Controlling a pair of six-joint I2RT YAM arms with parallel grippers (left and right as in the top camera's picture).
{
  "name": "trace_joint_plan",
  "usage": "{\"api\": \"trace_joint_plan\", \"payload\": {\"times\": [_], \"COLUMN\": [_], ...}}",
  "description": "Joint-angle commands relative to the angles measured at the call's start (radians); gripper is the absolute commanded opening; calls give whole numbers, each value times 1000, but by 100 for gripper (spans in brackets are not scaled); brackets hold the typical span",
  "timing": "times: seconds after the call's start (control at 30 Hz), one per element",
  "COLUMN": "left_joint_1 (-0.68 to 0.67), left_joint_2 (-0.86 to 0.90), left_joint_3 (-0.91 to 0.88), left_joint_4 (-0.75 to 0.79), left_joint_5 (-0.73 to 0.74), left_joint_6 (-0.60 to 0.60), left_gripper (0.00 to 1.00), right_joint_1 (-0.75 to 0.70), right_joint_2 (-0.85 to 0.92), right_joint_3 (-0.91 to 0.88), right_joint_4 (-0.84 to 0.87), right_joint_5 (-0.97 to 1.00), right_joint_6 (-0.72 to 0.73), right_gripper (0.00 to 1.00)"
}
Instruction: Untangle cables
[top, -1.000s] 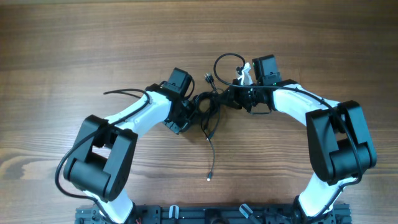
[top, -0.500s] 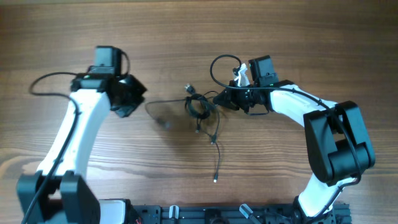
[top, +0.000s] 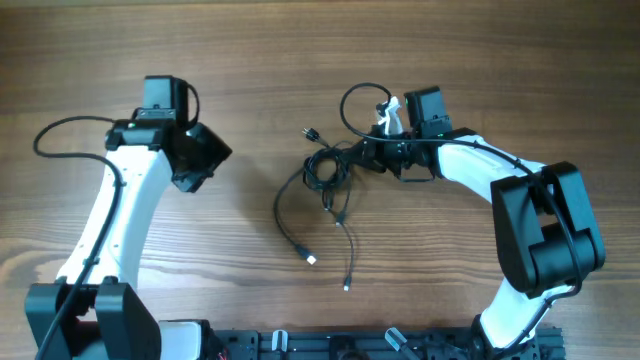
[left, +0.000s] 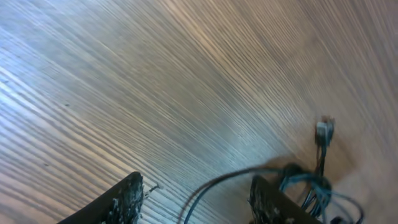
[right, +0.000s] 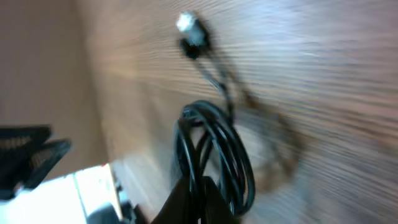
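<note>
The cables (top: 325, 168) lie as a small black bundle at the table's middle, with a plug (top: 308, 133) sticking out up and to the left. One loose strand curves down to an end (top: 310, 259), and a second reaches an end (top: 346, 287). My right gripper (top: 362, 158) is shut on the bundle's right side. In the right wrist view the coil (right: 214, 149) runs into the closed gripper (right: 200, 193). My left gripper (top: 210, 158) hangs well left of the bundle, open and holding nothing. In its wrist view the left gripper (left: 198, 202) has its jaws apart, with the bundle (left: 305, 186) beyond.
A thick black cord (top: 60, 130) loops off the left arm at the far left. Another black loop (top: 362, 100) stands above the right wrist. The arm bases and a black rail (top: 330, 345) run along the front edge.
The left arm swung away to the left from the bundle, drawing one strand out. Its jaws then opened and the strand dropped onto the table. The right gripper kept its hold.
</note>
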Motion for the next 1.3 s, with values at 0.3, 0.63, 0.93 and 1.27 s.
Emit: {"api": "trace_joint_plan", "payload": {"times": [0.3,0.63,0.93,1.27], "left_joint_1": [-175,-178,-178,-178], "left_joint_2": [211,337,337,337], "left_joint_3": [3,3,3,3], "left_joint_4": [130,238,229,262], "left_joint_5": [351,566,578,526], "left_joint_6": [317,393,438,496], "left_gripper": [63,61,24,4], "right_joint_1": [-1,-1,-1,-1], "right_joint_2": [-24,-24,-24,-24], "right_joint_3": [15,15,15,15], "right_joint_4": [177,177,177,174], "right_joint_5": [-387,-413,-412,-355], "right_joint_6": [-159,-159,-151,-107], "right_gripper": [4,4,4,5]}}
